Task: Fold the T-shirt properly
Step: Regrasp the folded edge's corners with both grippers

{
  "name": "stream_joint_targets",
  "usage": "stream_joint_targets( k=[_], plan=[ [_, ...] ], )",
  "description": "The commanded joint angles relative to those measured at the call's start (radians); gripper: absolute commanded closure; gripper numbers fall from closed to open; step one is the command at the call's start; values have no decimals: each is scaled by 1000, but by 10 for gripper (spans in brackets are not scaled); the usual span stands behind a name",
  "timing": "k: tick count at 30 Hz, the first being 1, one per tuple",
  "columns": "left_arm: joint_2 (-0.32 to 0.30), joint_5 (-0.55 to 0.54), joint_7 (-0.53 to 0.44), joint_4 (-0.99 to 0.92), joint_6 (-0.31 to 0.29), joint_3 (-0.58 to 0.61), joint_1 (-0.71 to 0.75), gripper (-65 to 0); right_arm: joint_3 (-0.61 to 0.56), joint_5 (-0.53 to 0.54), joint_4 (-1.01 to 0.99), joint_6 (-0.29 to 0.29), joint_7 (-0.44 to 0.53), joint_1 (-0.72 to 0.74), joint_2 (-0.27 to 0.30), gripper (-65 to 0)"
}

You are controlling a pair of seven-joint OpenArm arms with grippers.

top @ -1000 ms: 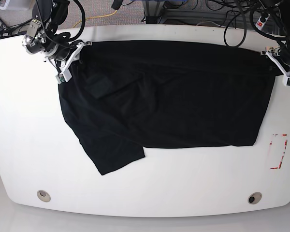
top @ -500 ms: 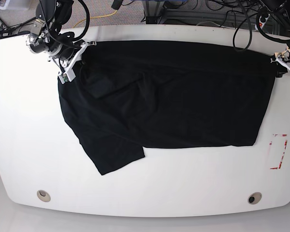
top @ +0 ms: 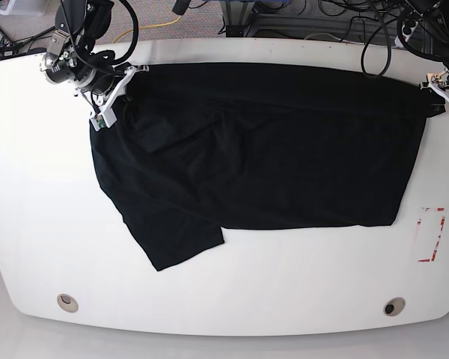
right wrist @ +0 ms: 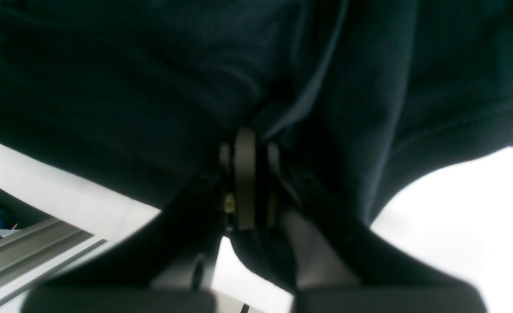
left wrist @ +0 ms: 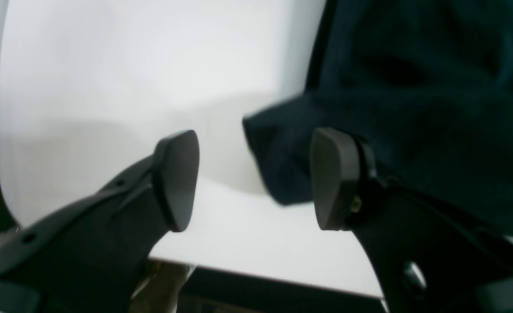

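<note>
Your black T-shirt lies spread over the white surface, its far edge folded into a long band and one sleeve sticking out toward the near side. Your right gripper is pinching cloth at one far corner; your left gripper is spread wide, with the other corner between its fingers, ungripped. You look to be early on: the main folds and that loose sleeve seem left to do.

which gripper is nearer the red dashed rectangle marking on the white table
Left: left gripper sits above the marking in base view; right gripper, far across the black fabric T-shirt.
</note>
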Motion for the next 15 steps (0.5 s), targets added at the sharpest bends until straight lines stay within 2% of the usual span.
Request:
stream_joint_targets(
  k=[1, 6, 15],
  plan=[
    [-18, -10, -21, 13, 0, 1, -7, -376, 2, 19, 19, 2, 15, 5, 8, 0],
    [-23, -11, -21, -43, 0, 61, -10, -376, 2, 19, 19, 2, 15, 5, 6, 0],
    [-26, -11, -21, -76, 0, 66, -43, -376, 4, 19, 19, 2, 14, 5, 11, 0]
  ],
)
